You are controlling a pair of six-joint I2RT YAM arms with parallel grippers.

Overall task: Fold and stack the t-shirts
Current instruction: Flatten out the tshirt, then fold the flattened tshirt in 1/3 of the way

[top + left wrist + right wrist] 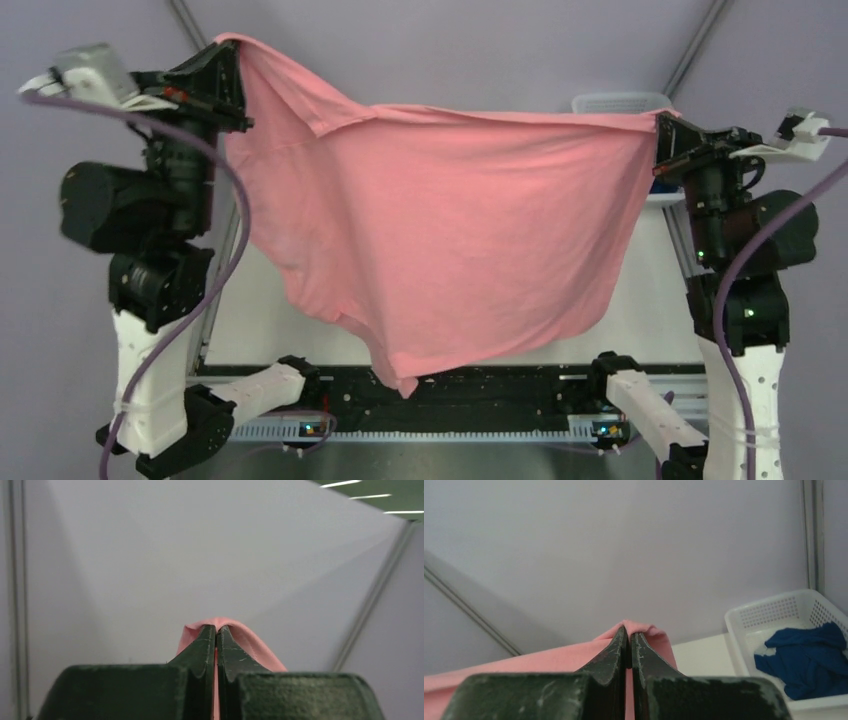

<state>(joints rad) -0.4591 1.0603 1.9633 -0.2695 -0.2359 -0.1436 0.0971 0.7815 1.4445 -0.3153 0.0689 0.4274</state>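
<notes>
A light pink t-shirt [440,230] hangs spread in the air between both arms, high above the table. My left gripper [228,48] is shut on its upper left corner; pink cloth [250,642] wraps over the closed tips in the left wrist view. My right gripper [664,128] is shut on its upper right corner; pink cloth [549,659] shows round the tips in the right wrist view. The shirt's lower edge droops to a point near the front rail. A navy blue t-shirt [809,660] lies crumpled in the basket. The other shirts are out of view.
A white lattice basket [769,611] stands at the table's far right; its rim [620,101] peeks above the pink shirt in the top view. The white table [650,290] shows to the right of the hanging shirt. Grey walls stand behind.
</notes>
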